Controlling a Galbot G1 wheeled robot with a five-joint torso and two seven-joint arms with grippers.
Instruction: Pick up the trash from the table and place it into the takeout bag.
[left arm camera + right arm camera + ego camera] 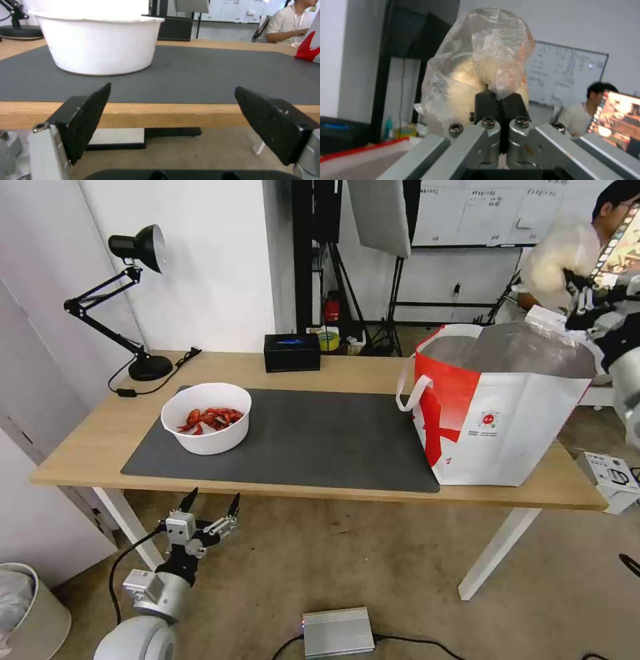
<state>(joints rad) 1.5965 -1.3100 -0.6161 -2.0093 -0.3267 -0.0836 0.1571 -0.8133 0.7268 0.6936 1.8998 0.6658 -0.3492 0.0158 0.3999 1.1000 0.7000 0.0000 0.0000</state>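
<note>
A black desk lamp [137,300] stands at the left rear corner of the table [87,437], and below the front edge near that end the left gripper [212,505] hangs off the table with its fingers [87,117] spread wide and nothing between them. On the left part of the dark grey mat [320,440] sits the white bowl [207,418] with red crayfish shells [212,418] inside. A black tissue box [291,352] rests at the back edge, behind the mat. Toward the right end stands the takeout bag [497,403], its top open to the foil lining. Above the bag's far right corner, the right gripper [579,290] is clenched on the balled clear plastic bag [480,75], which is held up in the air
</note>
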